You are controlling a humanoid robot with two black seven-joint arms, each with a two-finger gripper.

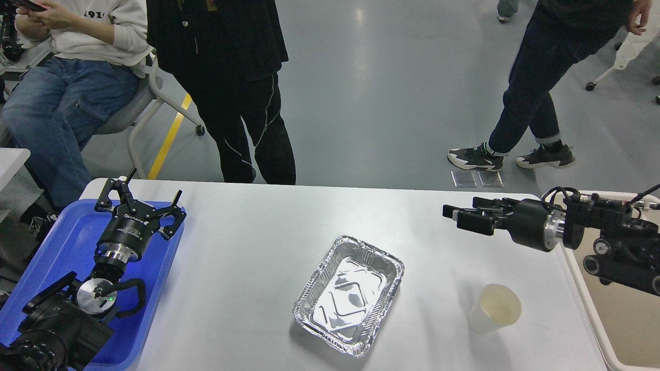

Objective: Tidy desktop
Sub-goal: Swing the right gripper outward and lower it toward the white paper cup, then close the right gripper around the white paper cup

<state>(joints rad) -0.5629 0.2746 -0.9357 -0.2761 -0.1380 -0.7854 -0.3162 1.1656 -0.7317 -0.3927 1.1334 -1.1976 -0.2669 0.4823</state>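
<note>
While empty, foil tray (349,294) and paper cup (494,308) sit apart on desktop (247,268).

Upper frame, we see glossy grey floor (392,77), a yellow stripe (170,136) upper left beside a wheeled chair (139,111), three people around.

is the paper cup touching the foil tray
Apart. The head view shows a clear strip of bare white desktop between the foil tray and the paper cup, which stands to the tray's right.
</note>
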